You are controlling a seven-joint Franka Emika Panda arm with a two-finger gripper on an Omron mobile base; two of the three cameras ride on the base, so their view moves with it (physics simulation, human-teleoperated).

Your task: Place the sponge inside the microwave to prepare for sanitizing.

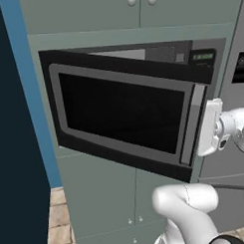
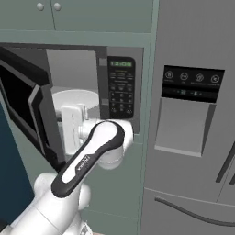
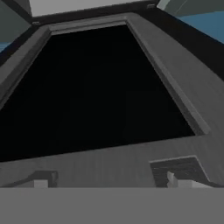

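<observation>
Microwave (image 2: 120, 87): built into the pale green cabinet wall, under two upper cupboard doors with round knobs (image 1: 141, 0); black front, keypad with green display on its right side.
Door (image 1: 123, 114): swung out on its left hinge, partly open; grey-trimmed dark window faces the left base camera and hides most of the cavity from that side.
Cavity (image 2: 73, 69): pale grey walls; round white plate (image 2: 75, 98) sits on the floor of it. The visible part of the plate is bare.
Sponge: cannot tell where it is; not on the visible part of the plate, nothing between the fingertips.
Gripper (image 3: 109, 180): jaws spread wide, holding nothing. Two small fingertips (image 3: 41, 183) stand at the bottom of the hand view, well apart, close to the grey frame of the door window.
Hand (image 1: 210, 127): white, at the free right edge of the door, level with the lower half of the window; in the right base view it sits in the gap between door edge and keypad, in front of the plate.
Edges: door's free edge just beside the hand; keypad column bounds the opening on the right.
Room: opening between door and keypad is narrow and largely taken up by the wrist and forearm (image 2: 89, 158).
Right neighbour: grey fridge (image 2: 193, 114) with dispenser panel, just beside the cabinet.
Floor: tan tiles (image 1: 57, 216), lower left.
</observation>
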